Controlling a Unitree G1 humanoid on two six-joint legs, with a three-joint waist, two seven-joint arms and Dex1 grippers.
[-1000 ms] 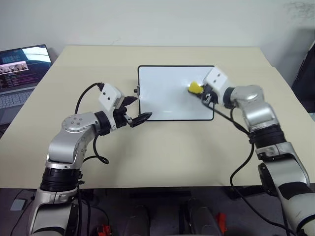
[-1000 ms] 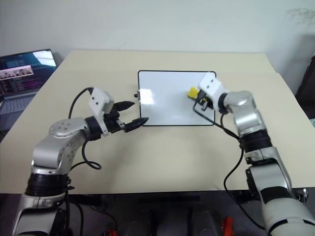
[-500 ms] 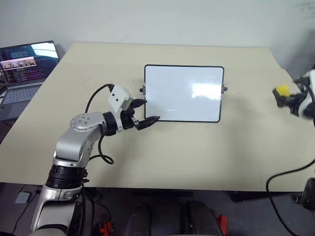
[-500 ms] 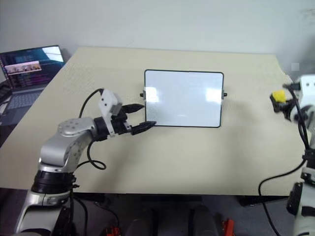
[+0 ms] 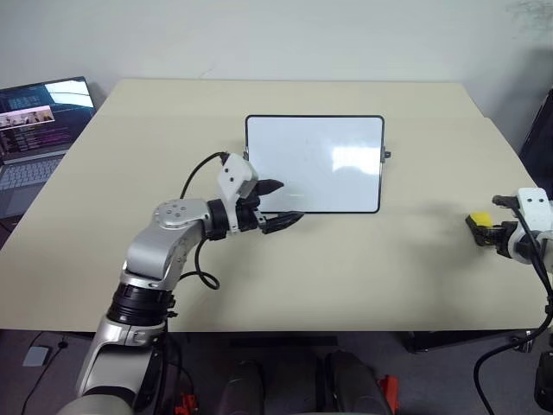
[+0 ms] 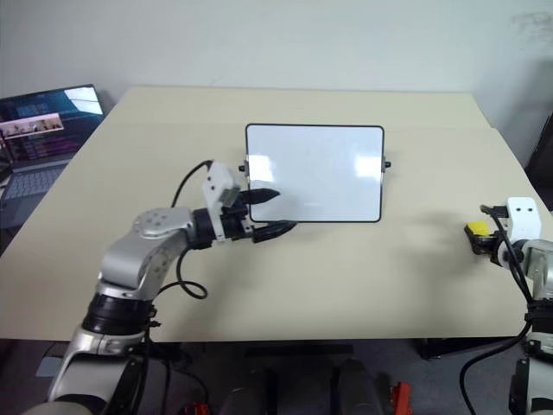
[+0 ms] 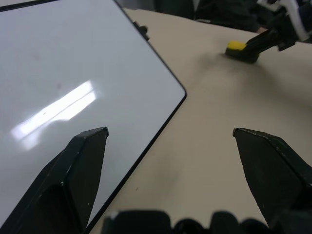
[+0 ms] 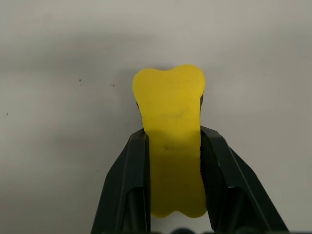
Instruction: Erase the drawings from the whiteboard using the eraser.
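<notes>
right hand [image 8: 173, 141], gripping eraser [image 8: 171, 122], on table [image 5: 363, 259]

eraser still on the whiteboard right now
No, the eraser sits between the right gripper's fingers off by the table's right edge, apart from the whiteboard.

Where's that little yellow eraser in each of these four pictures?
Left eye view: the eraser sits far right, above the table's front edge, in the right hand.
Right eye view: eraser far right again, well right of the whiteboard.
Left wrist view: eraser near the top, right of centre.
Right wrist view: eraser in the centre, between two black fingers.
Shared landmark: the whiteboard.
</notes>
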